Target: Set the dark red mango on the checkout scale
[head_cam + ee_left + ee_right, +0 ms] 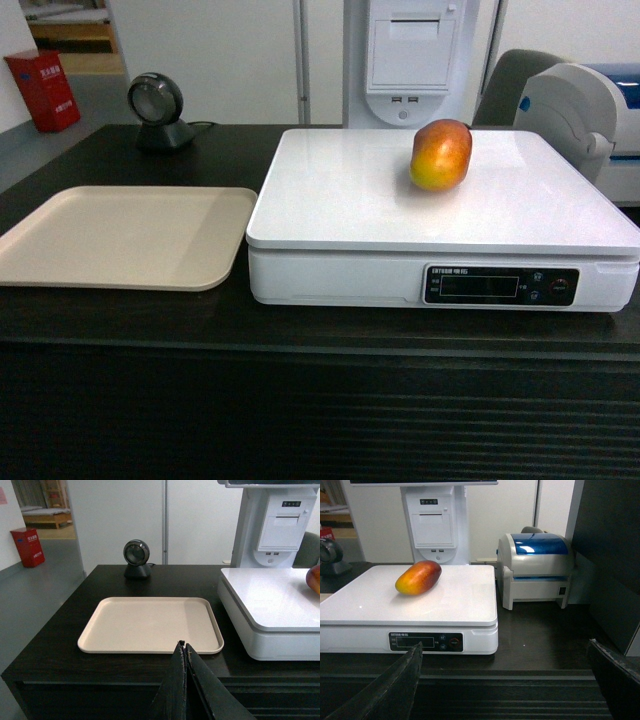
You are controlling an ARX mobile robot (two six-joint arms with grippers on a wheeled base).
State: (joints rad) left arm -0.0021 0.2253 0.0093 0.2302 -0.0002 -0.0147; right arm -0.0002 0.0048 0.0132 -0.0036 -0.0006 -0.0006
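Note:
The dark red mango (pixel 440 154) (pixel 418 577) lies free on the white platter of the scale (pixel 350 200) (pixel 450 600), toward its back right; a sliver of the mango (pixel 314 580) shows at the left wrist view's right edge. The scale (pixel 265 605) stands on the dark checkout counter (pixel 300 330). My left gripper (pixel 183 647) is shut and empty, held in front of the counter near the beige tray's front edge. My right gripper (pixel 505 650) is open wide and empty, in front of the counter's ribbed front, below the scale's display. Neither gripper appears in the head view.
A flat beige tray (pixel 120 235) (pixel 150 622) lies left of the scale. A round barcode scanner (pixel 158 110) (pixel 136 558) stands at the counter's back. A grey-white printer (pixel 535 570) (pixel 585 120) sits right of the scale, a white kiosk (pixel 435 522) behind it.

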